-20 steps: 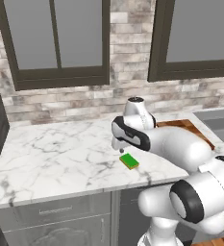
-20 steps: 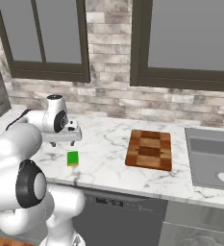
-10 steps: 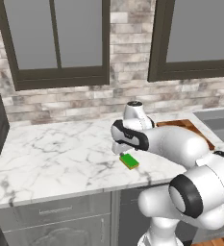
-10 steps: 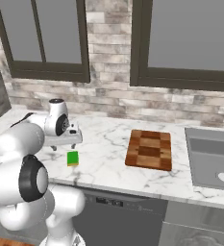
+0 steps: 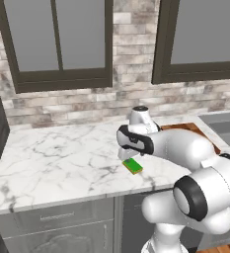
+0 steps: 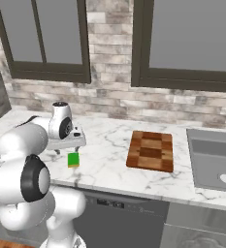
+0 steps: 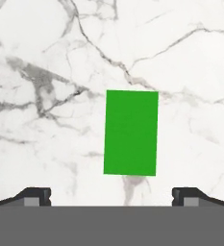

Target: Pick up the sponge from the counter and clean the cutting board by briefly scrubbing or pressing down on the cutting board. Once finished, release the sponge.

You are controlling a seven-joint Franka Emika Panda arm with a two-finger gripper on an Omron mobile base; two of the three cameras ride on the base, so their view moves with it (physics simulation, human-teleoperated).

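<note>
The sponge lies flat on the white marble counter, its green top facing the hand camera. My gripper hovers straight above it, open, with one fingertip on each side and nothing between them. In the left base view the gripper hangs just over the sponge near the counter's front edge. From the right base view the sponge sits under the gripper, and the reddish-brown cutting board lies well to its right. A corner of the cutting board peeks out behind my arm.
A steel sink is set into the counter right of the board. A brick wall with dark-framed windows runs along the back. Grey drawers sit below the counter's front edge.
The hand has come down a little towards the sponge. The sponge and the board have stayed where they were.
</note>
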